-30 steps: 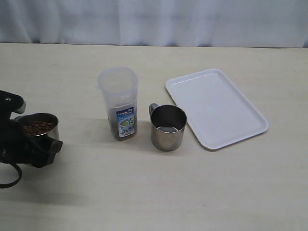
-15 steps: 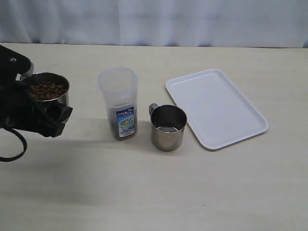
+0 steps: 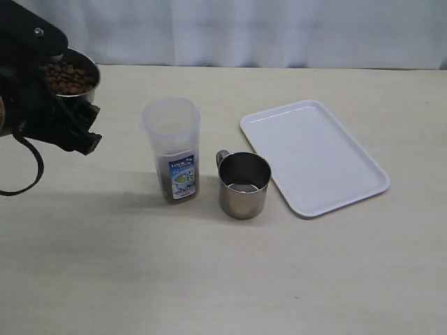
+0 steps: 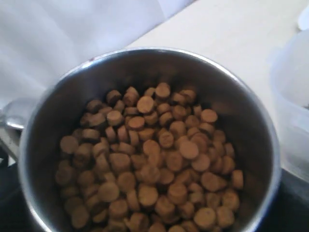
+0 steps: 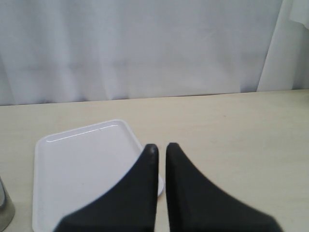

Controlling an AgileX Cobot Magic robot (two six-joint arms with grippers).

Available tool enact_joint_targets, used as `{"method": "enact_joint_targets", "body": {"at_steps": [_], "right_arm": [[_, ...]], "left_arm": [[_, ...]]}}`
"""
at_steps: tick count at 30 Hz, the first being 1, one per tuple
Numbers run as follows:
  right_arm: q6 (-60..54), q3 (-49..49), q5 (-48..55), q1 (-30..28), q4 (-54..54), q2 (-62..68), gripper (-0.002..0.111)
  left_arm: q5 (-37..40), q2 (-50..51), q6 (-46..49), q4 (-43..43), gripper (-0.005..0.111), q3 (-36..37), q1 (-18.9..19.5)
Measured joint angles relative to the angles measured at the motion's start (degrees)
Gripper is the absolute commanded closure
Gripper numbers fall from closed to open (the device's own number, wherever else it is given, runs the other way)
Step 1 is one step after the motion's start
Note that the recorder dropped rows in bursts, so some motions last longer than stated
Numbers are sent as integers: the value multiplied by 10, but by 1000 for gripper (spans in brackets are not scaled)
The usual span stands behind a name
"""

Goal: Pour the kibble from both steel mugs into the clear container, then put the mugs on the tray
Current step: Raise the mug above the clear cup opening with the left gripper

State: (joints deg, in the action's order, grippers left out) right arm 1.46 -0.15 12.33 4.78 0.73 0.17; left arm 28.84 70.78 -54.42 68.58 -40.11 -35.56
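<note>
My left gripper [image 3: 64, 94] is shut on a steel mug [image 3: 75, 75] full of brown kibble [image 4: 149, 164], held high in the air at the far left, tilted a little and left of the clear container [image 3: 172, 143]. The container stands upright with its top open, and brown kibble shows low inside it. A second steel mug [image 3: 244, 185] stands upright just right of it, showing no kibble inside. The white tray [image 3: 314, 157] lies further right with nothing on it. My right gripper [image 5: 158, 147] is shut on nothing, above the table near the tray's corner [image 5: 82, 169].
A white curtain [image 3: 244, 31] hangs behind the table's far edge. In the left wrist view the container's rim [image 4: 294, 92] is close beside the held mug. The second mug's edge [image 5: 4, 208] shows in the right wrist view.
The left gripper has lifted the kibble-filled mug from near the table up and toward the back, a little closer to the container. Nothing else has moved.
</note>
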Motion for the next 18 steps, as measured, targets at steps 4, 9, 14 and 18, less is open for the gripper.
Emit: {"method": "enact_joint_targets", "body": {"at_steps": [4, 9, 14, 18], "right_arm": [[0, 0, 0, 0, 0, 0, 104], [0, 0, 0, 0, 0, 0, 104], [0, 0, 0, 0, 0, 0, 104], [0, 0, 0, 0, 0, 0, 104]], "left_arm": [[45, 0, -55, 84, 107, 0, -52], [43, 12, -70, 122, 107, -1, -71], [52, 57, -101, 156, 107, -6, -71], [55, 90, -108, 164, 107, -31, -71]]}}
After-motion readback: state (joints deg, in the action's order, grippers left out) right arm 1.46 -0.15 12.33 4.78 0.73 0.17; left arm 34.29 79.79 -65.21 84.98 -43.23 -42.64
